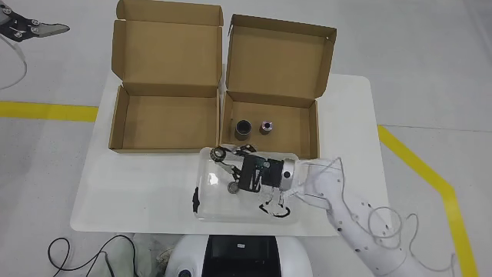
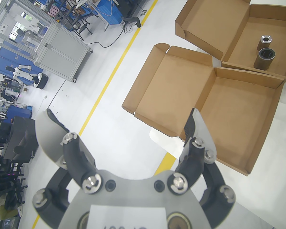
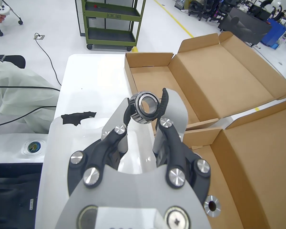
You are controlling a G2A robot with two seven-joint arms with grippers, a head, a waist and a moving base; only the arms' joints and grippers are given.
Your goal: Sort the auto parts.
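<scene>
1. Right gripper (image 3: 146,97): closed on a tapered roller bearing (image 3: 136,115), with one pad on each side of the roller cage. The bore faces the wrist camera and rollers show round the rim.
2. Bearing position: held in the air above the clear plastic tray (image 1: 211,204), toward the tray's side nearest the boxes. It touches neither the tray nor the tabletop (image 1: 131,192). In the top view the bearing shows as a ring at the fingertips, away from the dark gripper body.
3. Left gripper (image 2: 121,113): fingers spread wide with nothing between them. It hangs off the tabletop's far left corner, over the floor.
4. Left cardboard box (image 1: 165,123): lid folded back, standing just beside the right cardboard box (image 1: 296,127), whose lid is also folded back.
5. Right cardboard box contents: a dark bushing (image 2: 264,60) and a shorter steel sleeve (image 2: 265,41), both upright and side by side. The top view shows a small gap between them; in the left wrist view they overlap.
6. Tray contents, partly covered by the right arm:
   - a small round grey piece (image 1: 233,188), too small to name;
   - a thin black loop (image 1: 274,209) next to the arm, shape unclear;
   - a torn black patch (image 3: 77,117) on the tray's rim, material unclear.
</scene>
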